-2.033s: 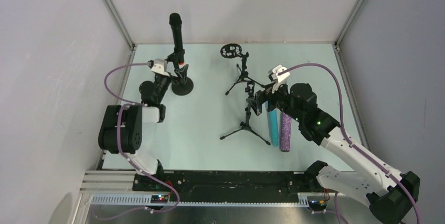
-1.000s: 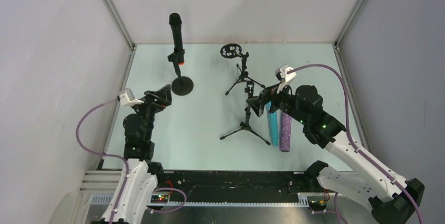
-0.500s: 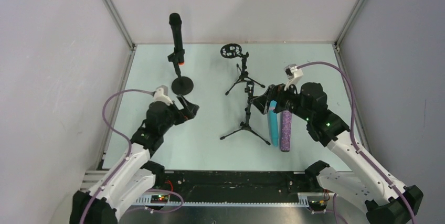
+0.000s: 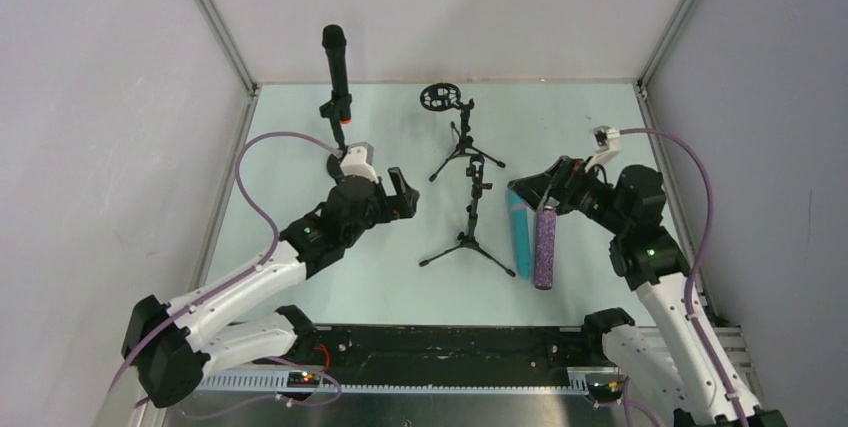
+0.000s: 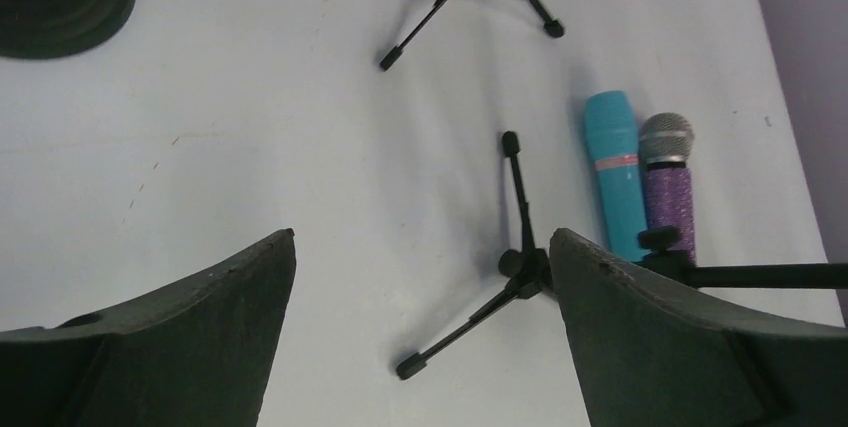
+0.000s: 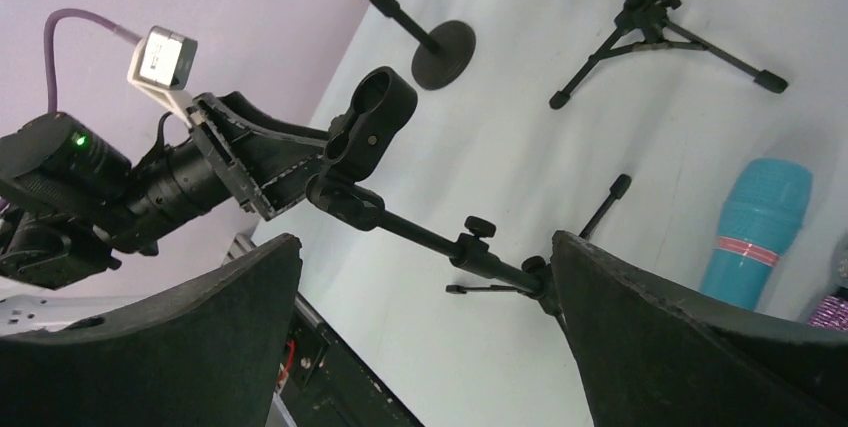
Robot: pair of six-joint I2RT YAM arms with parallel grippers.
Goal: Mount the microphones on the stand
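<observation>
Hovering released near the cyan microphone (image 4: 520,232), the right tool (image 4: 535,192) should straddle it alone, sparing the adjacent purple microphone (image 4: 544,247); the left tool (image 4: 402,194) is released too.

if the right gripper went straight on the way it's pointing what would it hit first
Most likely the near tripod stand: in the wrist view its tilted pole, just below the empty clip, crosses between the right gripper's open jaws. How far off it is, the pictures don't settle.
</observation>
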